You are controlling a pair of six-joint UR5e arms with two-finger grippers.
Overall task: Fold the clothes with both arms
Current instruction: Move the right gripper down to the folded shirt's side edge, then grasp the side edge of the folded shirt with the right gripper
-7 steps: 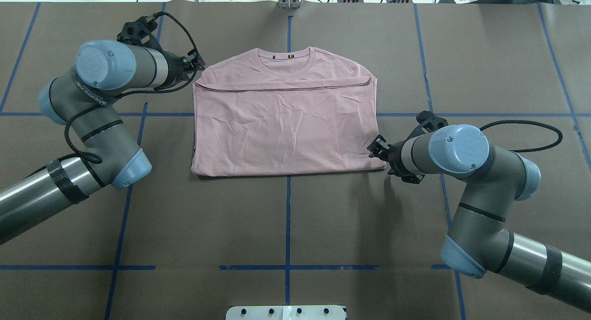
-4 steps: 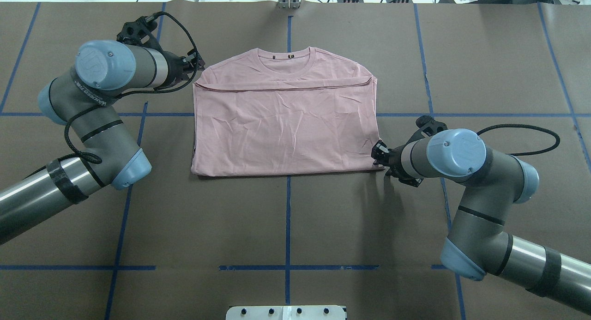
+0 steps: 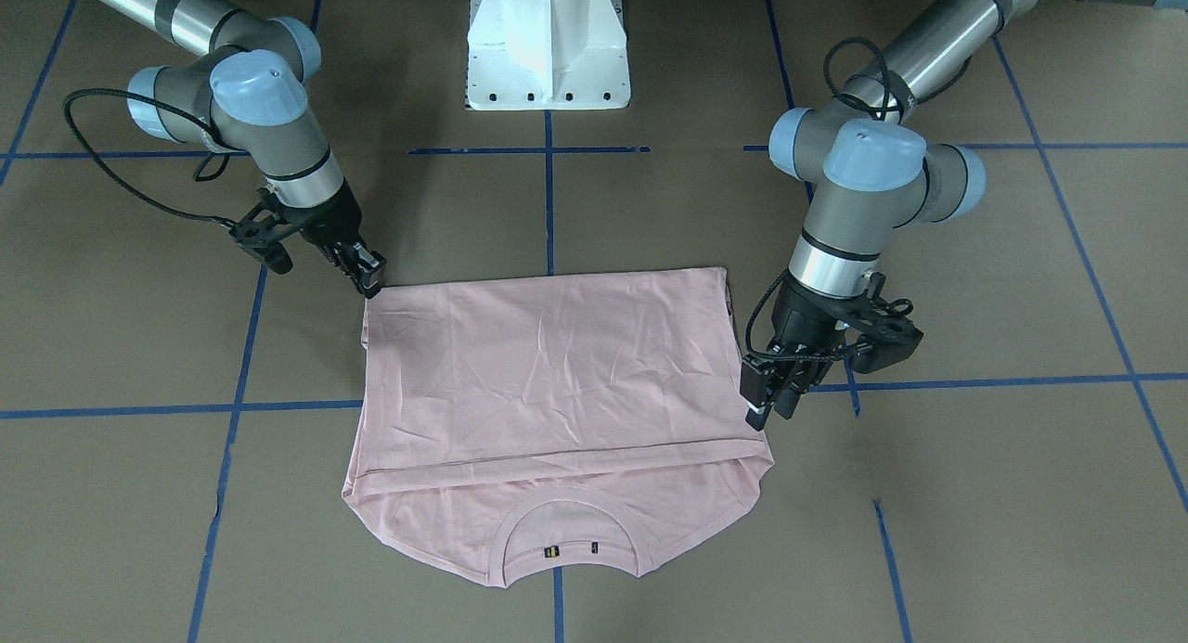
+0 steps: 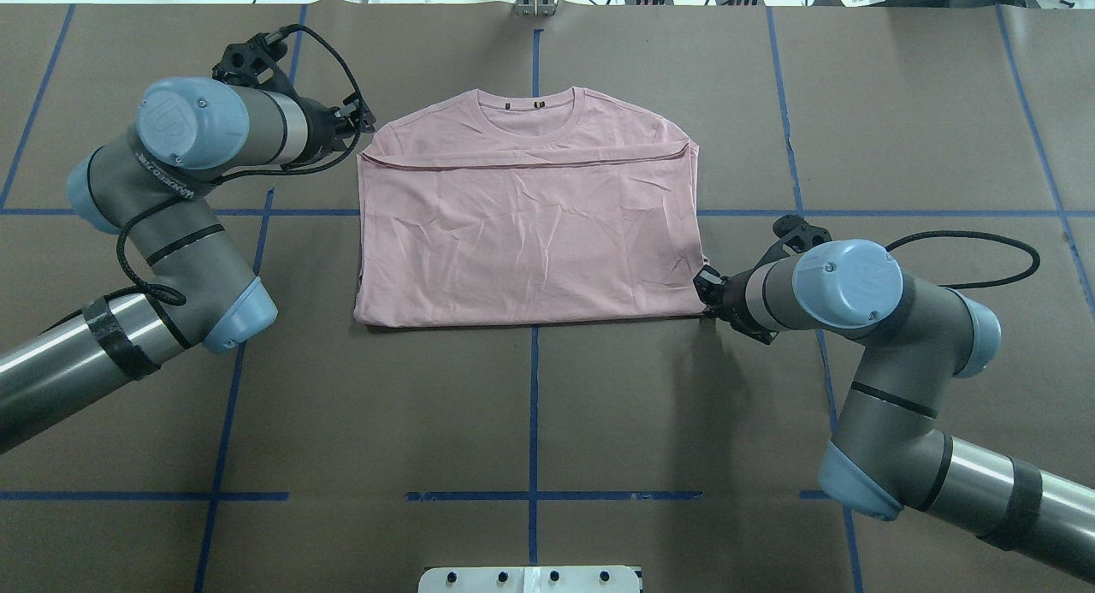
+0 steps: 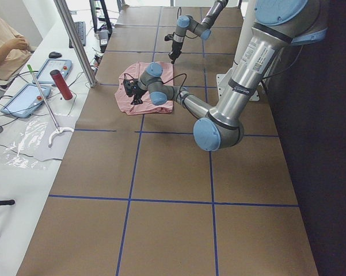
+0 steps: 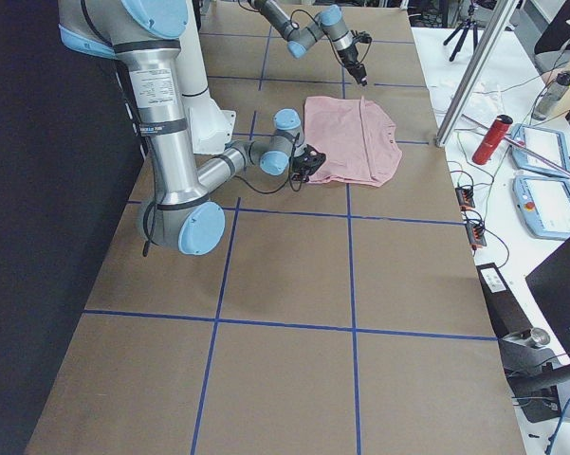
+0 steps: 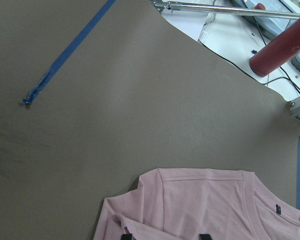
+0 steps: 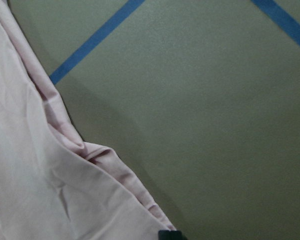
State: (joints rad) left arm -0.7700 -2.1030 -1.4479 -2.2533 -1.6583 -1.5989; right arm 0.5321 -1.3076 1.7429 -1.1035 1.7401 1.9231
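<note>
Your pink T-shirt (image 4: 530, 234) lies flat in the middle of the brown surface (image 4: 530, 422), folded across, with its collar (image 3: 568, 522) on the side away from the robot. Two small dark labels (image 3: 553, 551) inside the collar are too small to read. The left arm (image 4: 180, 131) has its jaws at the shirt's shoulder corner, spread apart with no cloth between the tips. The right arm (image 4: 847, 276) has its jaws at the near folded corner; they are nearly closed.

Matt pink cloth T-shirt (image 4: 530, 234) (finely creased), matt brown paper table cover (image 4: 530, 405), shiny metal arm tubes (image 4: 43, 366)
</note>
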